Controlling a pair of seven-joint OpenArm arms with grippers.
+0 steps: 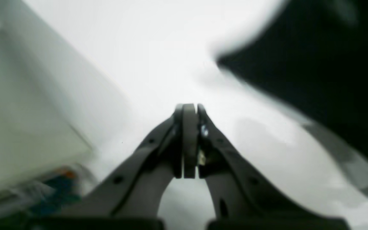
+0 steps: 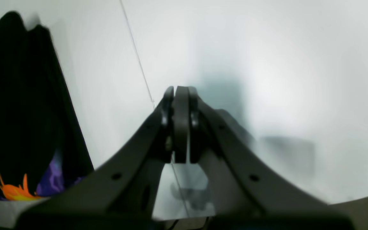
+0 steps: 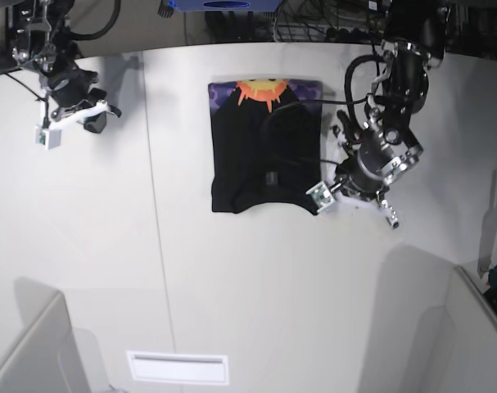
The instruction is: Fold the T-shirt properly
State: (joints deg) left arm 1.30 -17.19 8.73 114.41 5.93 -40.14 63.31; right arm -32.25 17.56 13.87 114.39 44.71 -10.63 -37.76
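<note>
1. The table (image 3: 232, 286) is white and wide, and a thin seam runs across it from the far side to the near side.
2. The T-shirt (image 3: 264, 147) lies folded into a compact black rectangle on the far middle part of the table. A strip of its purple and orange print shows along the far edge. In the right wrist view the same T-shirt (image 2: 27, 105) is at the left, with the orange and purple print at its lower end.
3. The left pincer (image 1: 188, 110) is closed and holds nothing. It is over bare table, just beside the black cloth (image 1: 315, 64).
4. The right pincer (image 2: 180, 92) is closed too, with nothing between the jaws. It hangs over bare table, well apart from the T-shirt.
</note>
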